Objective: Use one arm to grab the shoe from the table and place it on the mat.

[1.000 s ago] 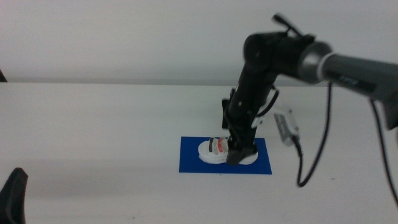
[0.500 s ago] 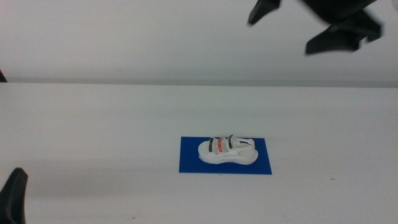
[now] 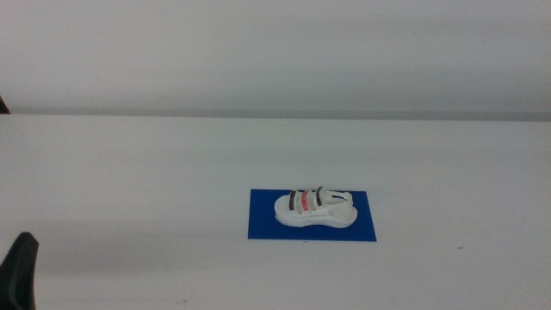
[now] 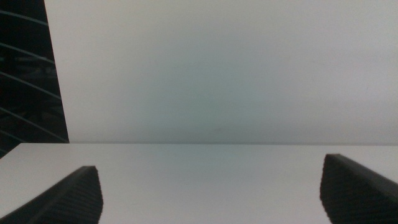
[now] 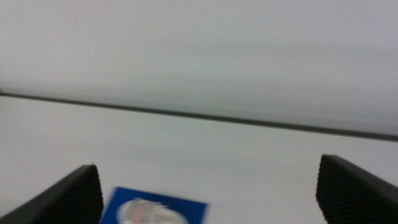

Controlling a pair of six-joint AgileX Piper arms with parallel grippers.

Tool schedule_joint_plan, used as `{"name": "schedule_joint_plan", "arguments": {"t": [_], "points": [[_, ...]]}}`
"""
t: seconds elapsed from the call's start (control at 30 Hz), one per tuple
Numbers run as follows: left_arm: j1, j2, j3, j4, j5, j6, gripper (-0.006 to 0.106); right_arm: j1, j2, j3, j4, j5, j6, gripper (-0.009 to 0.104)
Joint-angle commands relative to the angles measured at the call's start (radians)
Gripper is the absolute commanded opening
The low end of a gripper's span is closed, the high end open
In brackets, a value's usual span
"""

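The white shoe (image 3: 313,209) with two black straps and a red strap lies on its sole on the deep blue mat (image 3: 263,224), right of the table's middle. The PIPER arm is out of the middle view. In the right wrist view, blurred, the shoe (image 5: 146,212) and mat (image 5: 193,211) show low down between the jaws; my right gripper (image 5: 208,193) is open and empty, well away from them. My left gripper (image 4: 211,193) is open and empty over the bare table (image 4: 211,174); it shows as a dark tip (image 3: 19,269) at the middle view's lower left.
The white table (image 3: 138,172) runs wide around the mat, with its far edge meeting a pale wall. A dark slatted area (image 4: 25,68) stands beside the wall in the left wrist view.
The right arm let go of the shoe on the mat, rose up and away, and has left the middle view. The shoe and mat stayed put. The left gripper has not moved.
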Motion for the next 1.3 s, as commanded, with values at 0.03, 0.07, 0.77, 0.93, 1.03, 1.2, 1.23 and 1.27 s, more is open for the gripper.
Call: {"name": "schedule_joint_plan", "arguments": {"t": [0.03,0.07,0.77,0.93,1.03,1.2,1.23,1.27], "points": [[-0.004,-0.041,0.043,0.0,-0.011,-0.006,0.094,-0.084,-0.218,0.319,0.004,-0.241,-0.084,0.091],[-0.004,-0.041,0.043,0.0,-0.011,-0.006,0.094,-0.117,-0.284,0.461,0.035,-0.344,-0.114,0.091],[-0.004,-0.041,0.043,0.0,-0.011,-0.006,0.094,-0.294,-0.629,0.997,0.186,-0.805,-0.178,0.091],[-0.004,-0.041,0.043,0.0,-0.011,-0.006,0.094,-0.316,-0.681,1.15,0.155,-1.024,-0.254,0.091],[-0.004,-0.041,0.043,0.0,-0.011,-0.006,0.094,-0.351,-0.828,1.332,0.162,-1.101,-0.26,0.092],[-0.004,-0.041,0.043,0.0,-0.011,-0.006,0.094,-0.397,-1.051,1.535,0.159,-1.046,-0.249,0.092],[-0.004,-0.041,0.043,0.0,-0.011,-0.006,0.094,-0.397,-1.083,1.524,0.146,-0.966,-0.251,0.092],[-0.004,-0.041,0.043,0.0,-0.011,-0.006,0.094,-0.399,-1.116,1.52,0.119,-0.921,-0.251,0.092]]}}
